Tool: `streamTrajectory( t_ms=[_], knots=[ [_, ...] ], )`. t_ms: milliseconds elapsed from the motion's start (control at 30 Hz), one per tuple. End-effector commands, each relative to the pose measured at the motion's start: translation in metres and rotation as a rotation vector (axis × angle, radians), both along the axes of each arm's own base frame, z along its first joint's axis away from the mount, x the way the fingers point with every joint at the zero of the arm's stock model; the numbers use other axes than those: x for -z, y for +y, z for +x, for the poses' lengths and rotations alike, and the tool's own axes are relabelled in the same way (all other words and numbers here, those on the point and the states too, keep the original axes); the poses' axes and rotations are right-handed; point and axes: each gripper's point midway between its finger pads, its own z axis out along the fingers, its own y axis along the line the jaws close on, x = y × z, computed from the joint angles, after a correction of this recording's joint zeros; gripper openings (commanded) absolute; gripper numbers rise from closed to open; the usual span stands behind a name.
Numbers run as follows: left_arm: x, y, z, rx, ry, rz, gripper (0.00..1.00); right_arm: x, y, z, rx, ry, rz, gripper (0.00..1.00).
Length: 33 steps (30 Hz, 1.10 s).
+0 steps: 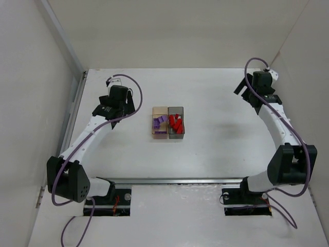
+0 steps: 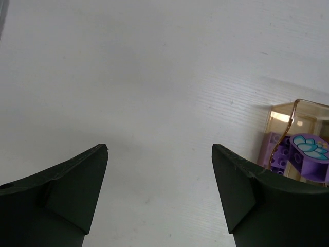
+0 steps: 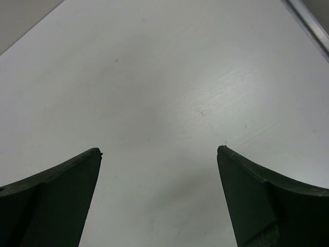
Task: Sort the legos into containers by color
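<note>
**Left arm base [image 1: 105,198] and right arm base [image 1: 245,198] planted, both grippers empty, bricks all binned**

Moving out from the bases, the left arm sweeps up and inward while the right arm stretches away toward the far right corner of the table [image 1: 216,103].

Left gripper [image 2: 159,149]: fingers spread wide, nothing between them but bare tabletop. Same on the other side. The right gripper [image 3: 159,150] is wide open with nothing in it, and no brick shows anywhere in its wrist view.

Now the middle of the table. The tan bin [image 1: 160,108] and grey bin [image 1: 176,108] stand side by side, walls touching, long sides running away from the bases. Purple bricks [image 1: 159,122] are piled in the tan one, red bricks [image 1: 177,123] in the grey one. I can't spot a single loose brick on the table.

Here's the relation that counts: the tan bin lies off to the right of the left gripper, its corner peeking in past the right fingertip in the wrist view, purple bricks showing through the wall. The left arm is clearly the nearer of the two; the right gripper sits well apart from both bins.

My call is that the sort looks finished, each colour in its own bin. If a stray were hiding, the left arm would have the shorter reach.
</note>
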Motion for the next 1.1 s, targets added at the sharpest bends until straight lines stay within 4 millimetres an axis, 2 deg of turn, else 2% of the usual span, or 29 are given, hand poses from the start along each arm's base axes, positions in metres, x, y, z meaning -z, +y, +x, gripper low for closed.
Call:
streamTrajectory(
  t_ms=[0,200,300,400,500,767,1000,1067],
  knots=[
    [-0.019,0.018,0.007,-0.051,-0.085,0.038,0.8,-0.022,0.008,-0.008,-0.043,-0.049,0.009,1.0],
    [-0.013,0.016,0.012,-0.046,-0.066,0.019,0.8,-0.014,0.008,-0.011,-0.043,-0.031,0.009,1.0],
    [-0.017,0.017,0.014,-0.047,-0.073,0.01,0.8,-0.009,0.008,-0.013,-0.043,-0.02,0.009,1.0],
    [-0.016,0.015,0.014,-0.04,-0.071,0.003,0.8,-0.013,0.009,-0.017,-0.056,-0.03,0.006,1.0],
    [-0.008,0.014,0.01,-0.033,-0.05,0.003,0.8,-0.014,0.009,-0.021,-0.056,-0.039,0.006,1.0],
    [0.001,0.012,0.006,-0.025,-0.029,-0.011,0.8,-0.015,0.009,-0.022,-0.051,-0.05,0.014,1.0],
    [0.004,0.01,0.006,-0.018,-0.027,-0.017,0.8,-0.012,0.012,-0.023,-0.055,-0.053,0.027,1.0],
    [0.004,0.01,0.006,-0.018,-0.027,-0.017,0.8,-0.004,0.016,-0.024,-0.085,-0.045,0.031,1.0]
  ],
)
